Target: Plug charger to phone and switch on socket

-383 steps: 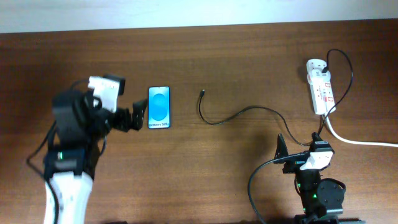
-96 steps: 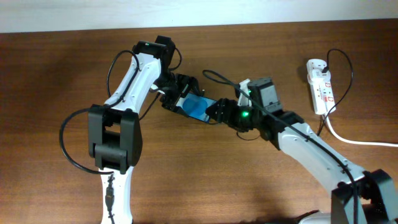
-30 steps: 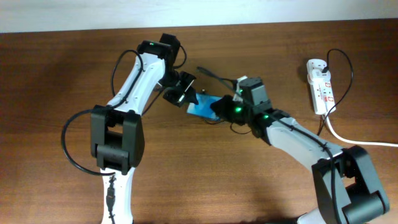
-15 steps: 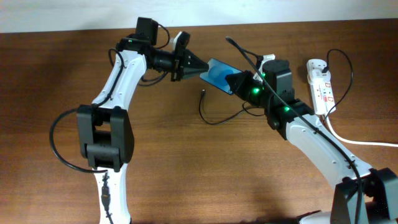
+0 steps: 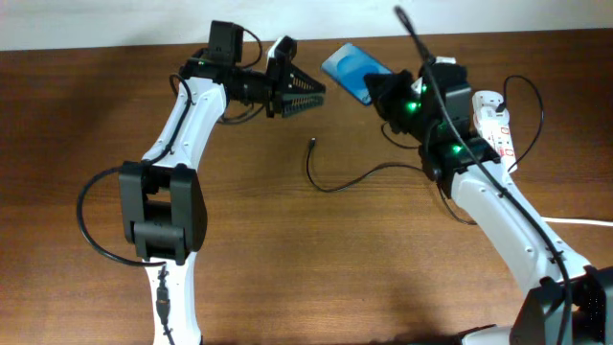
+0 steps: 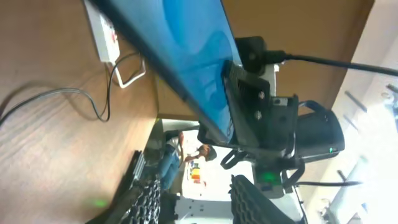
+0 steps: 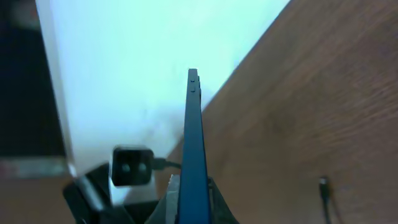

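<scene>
The left gripper (image 5: 311, 96) hangs above the table with its jaws open and empty. Below it the charger (image 5: 313, 146) lies loose on the wooden table, its connector tip free. The right gripper (image 5: 380, 94) clamps the phone (image 5: 352, 71) by one end, lifted and tilted. The socket (image 5: 503, 139) lies at the far right.

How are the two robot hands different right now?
The left gripper is empty, with its fingers apart; the right gripper has its fingers closed on the phone. The left gripper points sideways toward the phone; the right gripper holds the phone lifted above the table. Both have black fingers on white arms, and neither touches the charger lying on the table.
</scene>
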Robot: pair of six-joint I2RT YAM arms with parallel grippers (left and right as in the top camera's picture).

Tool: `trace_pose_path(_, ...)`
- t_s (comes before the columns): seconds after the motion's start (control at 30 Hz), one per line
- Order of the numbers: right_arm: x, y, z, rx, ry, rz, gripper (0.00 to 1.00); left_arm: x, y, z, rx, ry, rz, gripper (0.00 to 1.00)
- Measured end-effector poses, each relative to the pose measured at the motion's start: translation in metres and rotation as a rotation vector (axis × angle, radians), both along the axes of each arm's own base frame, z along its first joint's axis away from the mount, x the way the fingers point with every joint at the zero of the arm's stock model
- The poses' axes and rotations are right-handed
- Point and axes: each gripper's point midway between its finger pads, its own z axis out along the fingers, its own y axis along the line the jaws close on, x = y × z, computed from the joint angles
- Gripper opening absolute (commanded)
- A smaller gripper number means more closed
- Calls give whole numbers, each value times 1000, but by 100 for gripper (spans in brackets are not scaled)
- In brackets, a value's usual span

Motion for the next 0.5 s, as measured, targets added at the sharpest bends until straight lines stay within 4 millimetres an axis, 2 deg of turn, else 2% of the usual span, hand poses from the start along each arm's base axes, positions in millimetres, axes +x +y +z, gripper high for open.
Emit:
trace_pose_path(0.33, 13, -10, 24, 265, 19, -160, 4, 43, -7, 34, -7, -90, 91, 52)
trace_pose_path(0.5, 18, -8, 44, 330, -45, -190, 4, 60, -8, 46, -6, -22, 169, 59)
